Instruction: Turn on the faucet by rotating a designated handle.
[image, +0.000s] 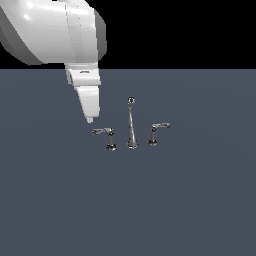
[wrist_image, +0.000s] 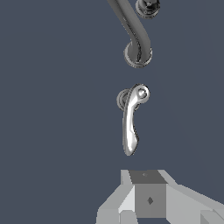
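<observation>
The chrome faucet stands mid-floor in the exterior view, with its tall ball-topped spout in the middle. The handle, a level lever on a short post, is on the exterior view's left of the spout. The twin handle with its upward-slanting lever is on the right. My gripper hangs just above and beyond the tip of the level lever, not touching it. In the wrist view the handle lies straight ahead of the gripper, with the spout behind it. The fingers show no gap and hold nothing.
A flat grey-blue floor spreads under the faucet. The white arm body fills the exterior view's upper left corner. The twin handle's base shows at the wrist view's edge.
</observation>
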